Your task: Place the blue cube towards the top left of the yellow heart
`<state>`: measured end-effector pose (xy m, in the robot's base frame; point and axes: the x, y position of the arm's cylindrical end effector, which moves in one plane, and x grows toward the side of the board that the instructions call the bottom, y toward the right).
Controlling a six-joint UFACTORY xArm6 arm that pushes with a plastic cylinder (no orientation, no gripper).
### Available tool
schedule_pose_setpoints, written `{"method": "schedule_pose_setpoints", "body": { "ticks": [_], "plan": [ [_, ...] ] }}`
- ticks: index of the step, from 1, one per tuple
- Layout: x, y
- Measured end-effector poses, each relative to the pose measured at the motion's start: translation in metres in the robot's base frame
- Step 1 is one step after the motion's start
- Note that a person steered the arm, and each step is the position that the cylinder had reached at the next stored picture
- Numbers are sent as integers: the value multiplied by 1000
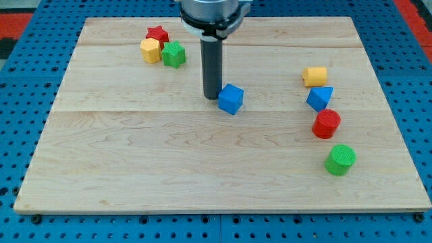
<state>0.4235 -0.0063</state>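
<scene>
The blue cube (231, 98) lies near the middle of the wooden board (169, 169), a little above centre. My tip (212, 97) rests right at the cube's left side, touching it or nearly so. The yellow heart (314, 76) lies far to the right of the cube and slightly higher. The cube is to the lower left of the heart, well apart from it.
A blue triangle (320, 98), a red cylinder (327, 124) and a green cylinder (340, 159) run in a line below the heart. At the top left a red star (157, 33), a yellow hexagon (150, 50) and a green block (173, 54) are clustered.
</scene>
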Motion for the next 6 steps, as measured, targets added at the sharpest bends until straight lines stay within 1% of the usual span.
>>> {"method": "schedule_pose_setpoints", "body": {
  "ticks": [1,2,3,4,5,6],
  "plan": [
    [36,-21],
    [33,19],
    [-18,46],
    [-59,56],
    [-87,68],
    [-88,56]
  ]
}}
